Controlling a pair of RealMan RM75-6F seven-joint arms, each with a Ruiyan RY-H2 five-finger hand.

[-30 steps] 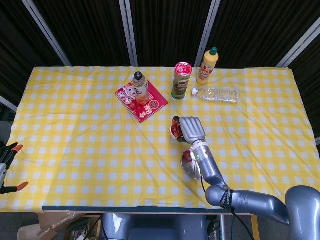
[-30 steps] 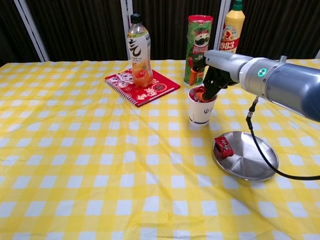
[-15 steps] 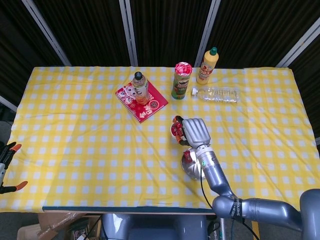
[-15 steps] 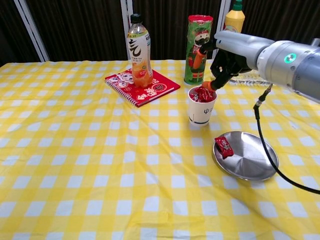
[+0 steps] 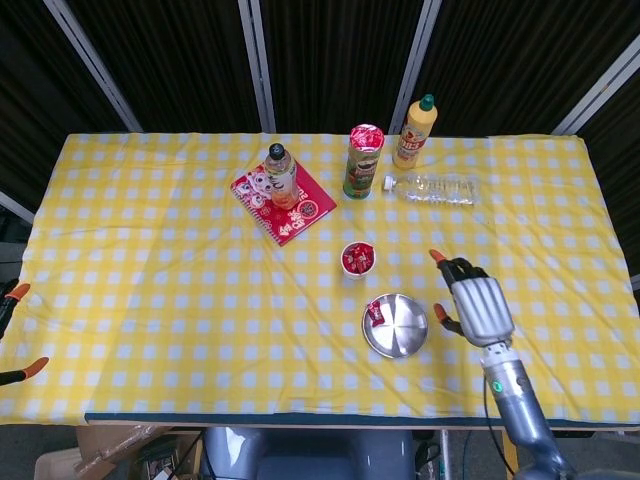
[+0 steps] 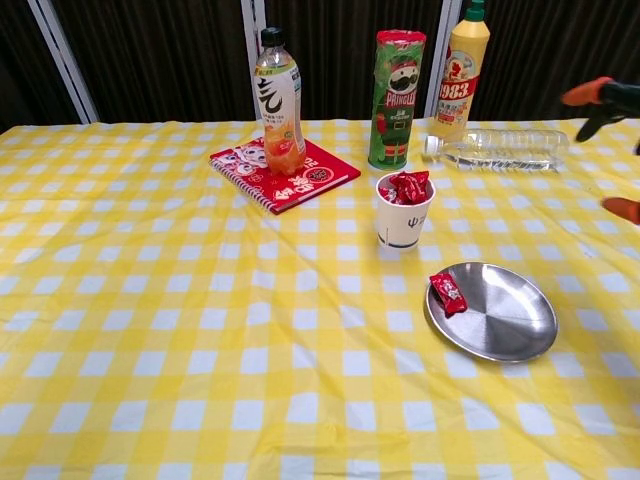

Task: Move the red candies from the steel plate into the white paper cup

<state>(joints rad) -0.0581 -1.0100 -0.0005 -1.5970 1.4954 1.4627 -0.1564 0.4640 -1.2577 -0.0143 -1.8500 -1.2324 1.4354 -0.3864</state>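
The white paper cup (image 5: 357,259) (image 6: 404,218) stands mid-table with several red candies (image 6: 405,186) heaped at its mouth. Just in front and to its right sits the steel plate (image 5: 400,330) (image 6: 505,322), with one red candy (image 5: 376,312) (image 6: 448,293) on its left rim. My right hand (image 5: 476,306) hovers right of the plate, fingers spread and holding nothing; in the chest view only its orange fingertips (image 6: 586,95) show at the right edge. Of my left hand (image 5: 14,330) only two orange fingertips, wide apart, peek in at the far left edge.
A red notebook (image 6: 285,175) carries an orange drink bottle (image 6: 278,105) at the back left of the cup. Behind the cup stand a Pringles can (image 6: 397,85) and a yellow sauce bottle (image 6: 462,65); a clear water bottle (image 6: 495,148) lies on its side.
My right hand left the cup's mouth and drew back to the right of the plate, now empty. A red candy stays in the cup. The left hand slid slightly further out of view.
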